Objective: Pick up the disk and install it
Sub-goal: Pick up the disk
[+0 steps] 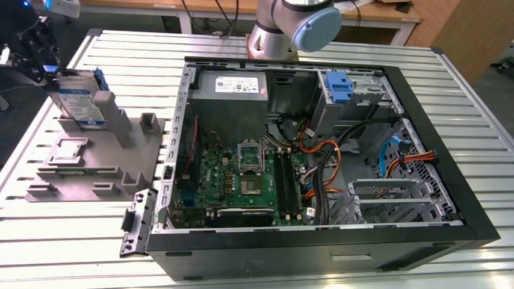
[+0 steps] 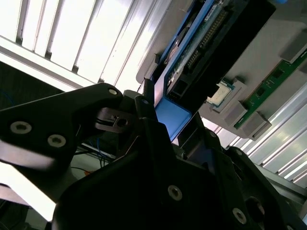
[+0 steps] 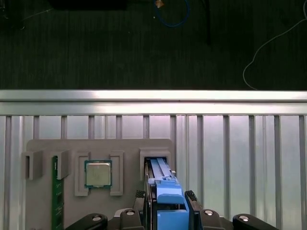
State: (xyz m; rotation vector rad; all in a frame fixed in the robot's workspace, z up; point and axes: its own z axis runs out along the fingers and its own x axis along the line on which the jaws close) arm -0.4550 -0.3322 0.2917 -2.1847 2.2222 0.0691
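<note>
The disk (image 1: 79, 103) stands on edge in a slot of the grey fixture (image 1: 112, 150) at the exterior view's left; it is silver with a white and blue label. My gripper (image 1: 58, 75) comes down on its top end. In the first wrist view the fingers (image 3: 191, 197) sit tight against both sides of the disk's blue rail (image 3: 163, 184), so the gripper (image 3: 167, 197) is shut on it. The second wrist view shows the disk's blue end (image 2: 175, 117) and its circuit-board side (image 2: 201, 48) between the dark fingers. I cannot tell whether the disk has risen from its slot.
The open computer case (image 1: 449, 198) lies to the exterior view's right of the fixture, with the motherboard (image 1: 241, 174), a grey power-supply box (image 1: 233, 87) and a blue latch piece (image 1: 341, 90). A processor (image 3: 98, 173) and a memory stick (image 3: 57, 191) rest in the fixture. The table edge (image 3: 153, 96) lies just beyond it.
</note>
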